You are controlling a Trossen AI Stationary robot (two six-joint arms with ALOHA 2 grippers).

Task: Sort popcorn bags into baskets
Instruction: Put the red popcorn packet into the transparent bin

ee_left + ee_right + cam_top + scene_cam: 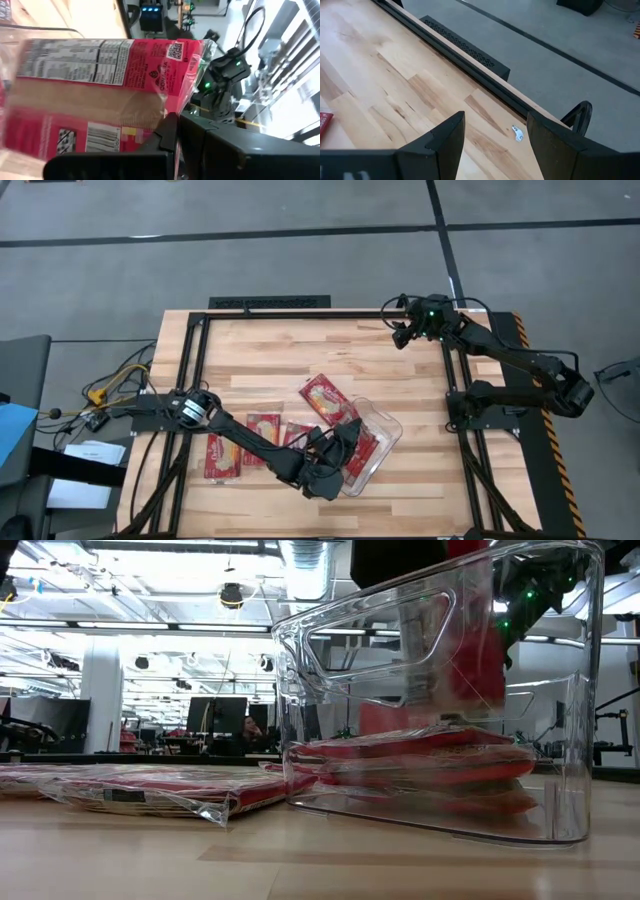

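Grasping a popcorn bag (110, 90), the left gripper (335, 465) hangs over the clear basket (388, 425).

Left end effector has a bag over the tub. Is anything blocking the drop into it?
Nothing visible blocks it. The left end effector holds a popcorn bag at the clear tub, whose top is open. Packets already lie flat on its bottom, low in the tub. The right end effector waits at the far edge.

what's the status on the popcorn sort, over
Left end effector shut on popcorn bag at clear tub. Right end effector open, parked at far edge. Nothing blocking.
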